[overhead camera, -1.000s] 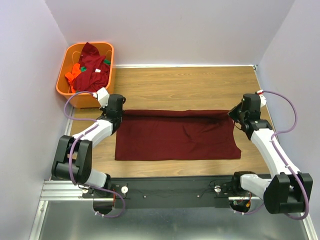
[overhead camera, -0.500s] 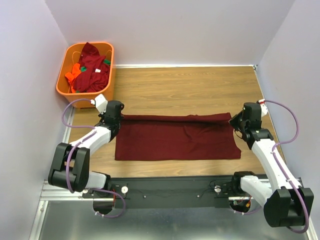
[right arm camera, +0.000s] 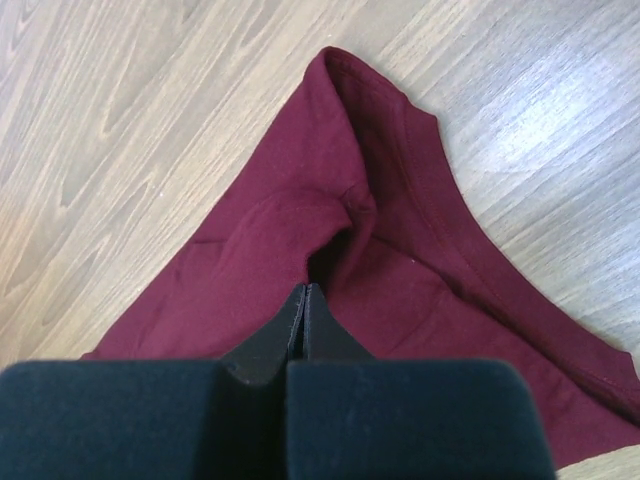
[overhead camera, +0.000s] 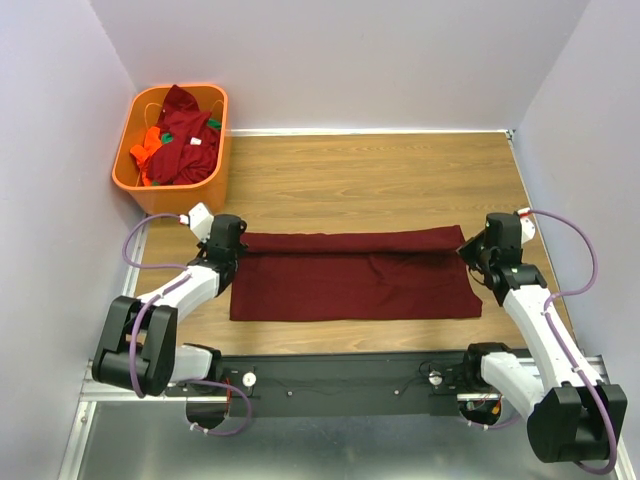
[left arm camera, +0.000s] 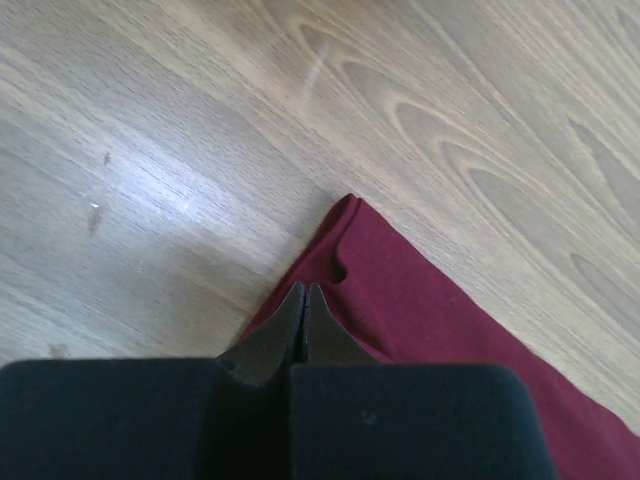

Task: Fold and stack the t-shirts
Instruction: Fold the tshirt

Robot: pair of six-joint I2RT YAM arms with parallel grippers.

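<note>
Maroon cloth fills the middle of your overhead view: one shirt lies flat on the wooden desk as a long band running left to right, with a rolled fold along its upper edge. Your left tool sits at the upper left corner of that band, clenched. Its wrist view shows the tips pinching the shirt's edge just beside the pointed corner. Your right tool is at the upper right corner, also clenched on the shirt. In its wrist view the cloth puckers up into the closed tips, and a hemmed edge curves away toward the right of the frame. In the upper left of the overhead frame an orange basket stands close to the spread shirt. It holds heaped shirts, mostly maroon, with bits of orange and green showing.
</note>
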